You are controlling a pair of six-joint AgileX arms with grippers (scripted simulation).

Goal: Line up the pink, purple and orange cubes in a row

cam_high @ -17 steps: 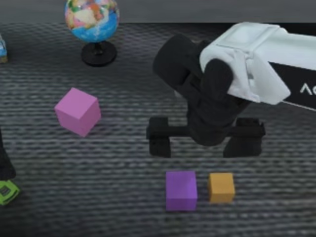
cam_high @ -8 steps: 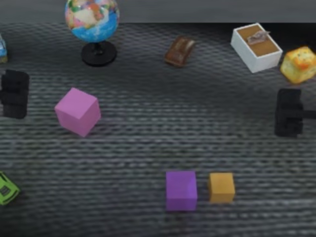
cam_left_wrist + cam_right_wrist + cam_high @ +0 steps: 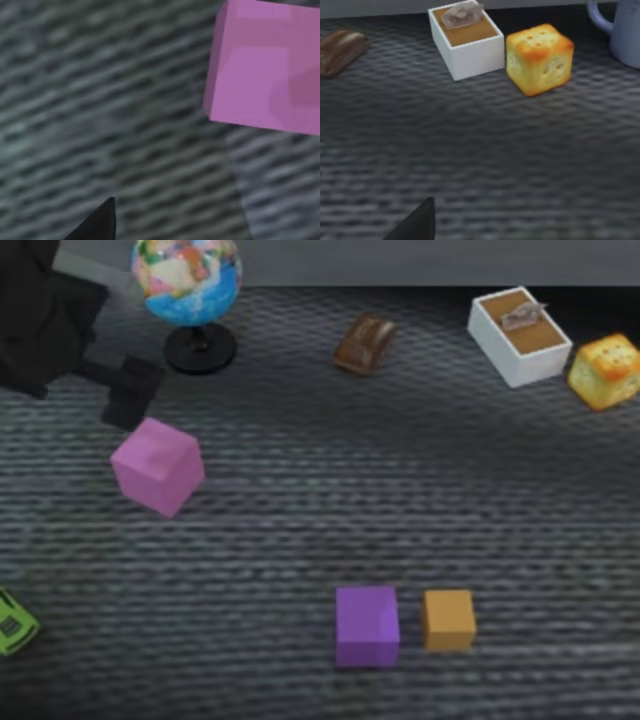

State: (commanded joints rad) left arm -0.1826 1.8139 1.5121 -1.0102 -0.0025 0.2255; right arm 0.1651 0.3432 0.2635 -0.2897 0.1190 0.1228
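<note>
The large pink cube [image 3: 157, 465] sits turned at an angle on the left of the table and fills a corner of the left wrist view [image 3: 265, 70]. The purple cube [image 3: 367, 625] and the small orange cube [image 3: 449, 619] stand side by side near the front middle, a narrow gap between them. My left gripper [image 3: 85, 375] hovers at the back left, open and holding nothing, with one finger [image 3: 130, 392] just behind the pink cube. My right arm is out of the top view. One dark fingertip [image 3: 417, 225] of its gripper shows over bare mat.
A globe [image 3: 187, 280] on a black stand is at the back left, close to my left arm. A brown object [image 3: 365, 342], a white box with a brown top [image 3: 518, 335] and a yellow dotted block [image 3: 605, 370] line the back. A green toy car [image 3: 12, 620] lies front left. A blue mug [image 3: 622, 30] stands by the block.
My left gripper moved from the table's left edge up to the back left, just behind the pink cube. My right gripper pulled away from the cubes and left the top view. The cubes stayed put.
</note>
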